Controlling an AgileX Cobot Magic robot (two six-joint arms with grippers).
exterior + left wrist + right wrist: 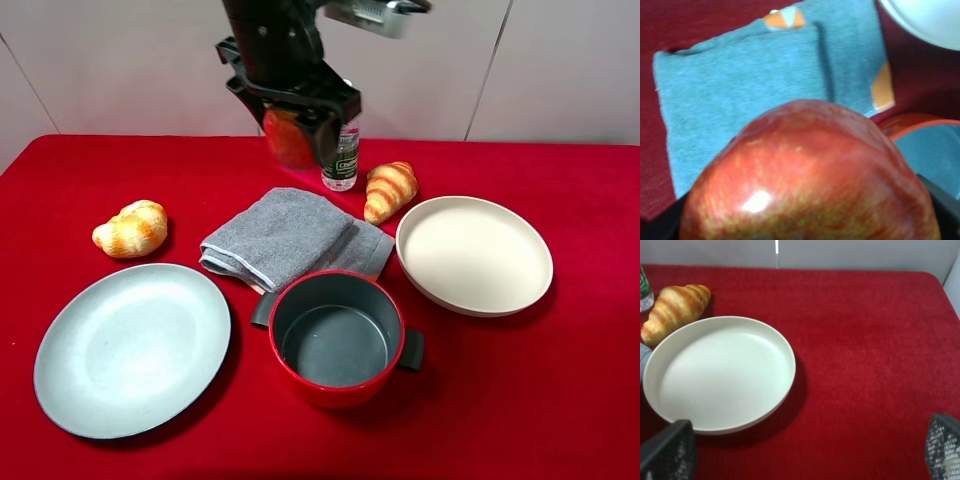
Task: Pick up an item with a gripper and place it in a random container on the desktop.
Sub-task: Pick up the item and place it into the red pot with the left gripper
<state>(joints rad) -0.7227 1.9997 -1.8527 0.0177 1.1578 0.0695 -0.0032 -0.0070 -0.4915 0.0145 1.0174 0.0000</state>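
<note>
Red cloth covers the tabletop, and near its front stands the pot, red outside and dark grey inside, upright and with nothing in it; a stubby grey handle sticks out on each side.

The apple is up in the air beyond the pot, clamped in the left tool, whose black fingers press against its sides. It hangs clear of the tabletop. In the left wrist view the apple's red, yellow-streaked skin fills the lower half of the picture. The folded grey towel lies beneath it, and a piece of the pot's red rim shows at one edge.

That towel lies just behind the pot, its near edge close to the pot's rim. A grey plate lies flat to the pot's left, close to it but not touching. A cream dish sits behind and to the right of the pot.

One croissant lies well to the left of the pot, behind the plate. A second croissant lies behind the pot, just beside the dish's far rim. A small clear bottle stands next to it, partly hidden by the left tool.

The right tool hangs above the tabletop right of the pot, near the cream dish. Its fingertips are spread wide and hold nothing.
</note>
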